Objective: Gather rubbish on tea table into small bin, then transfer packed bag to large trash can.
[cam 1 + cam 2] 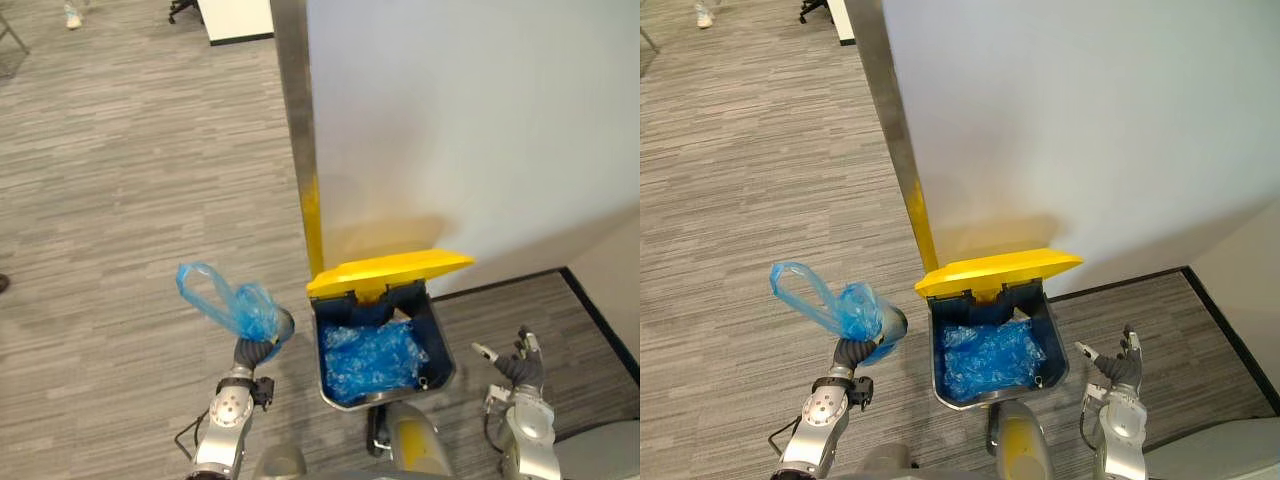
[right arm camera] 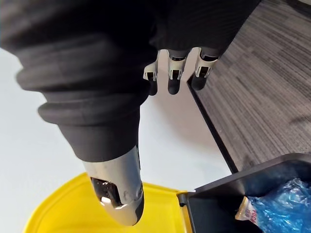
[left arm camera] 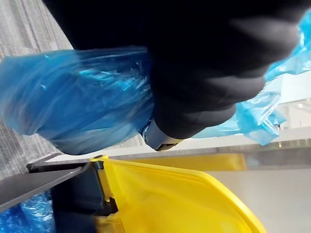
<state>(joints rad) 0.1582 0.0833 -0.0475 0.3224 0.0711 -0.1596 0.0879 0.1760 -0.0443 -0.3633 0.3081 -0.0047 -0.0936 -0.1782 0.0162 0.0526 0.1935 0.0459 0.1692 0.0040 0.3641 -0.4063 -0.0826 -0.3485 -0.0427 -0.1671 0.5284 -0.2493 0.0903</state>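
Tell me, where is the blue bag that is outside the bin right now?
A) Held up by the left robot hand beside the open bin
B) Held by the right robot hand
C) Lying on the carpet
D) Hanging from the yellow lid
A: the left robot hand is curled round the blue bag, holding it in the air to the left of the trash can, whose yellow lid stands open.

Blue bag (image 1: 235, 303), yellow lid (image 1: 390, 270) on dark bin (image 1: 437, 340), grey streaked carpet (image 1: 120, 180).

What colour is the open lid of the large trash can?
Yellow. The lid shows best in the left eye view.
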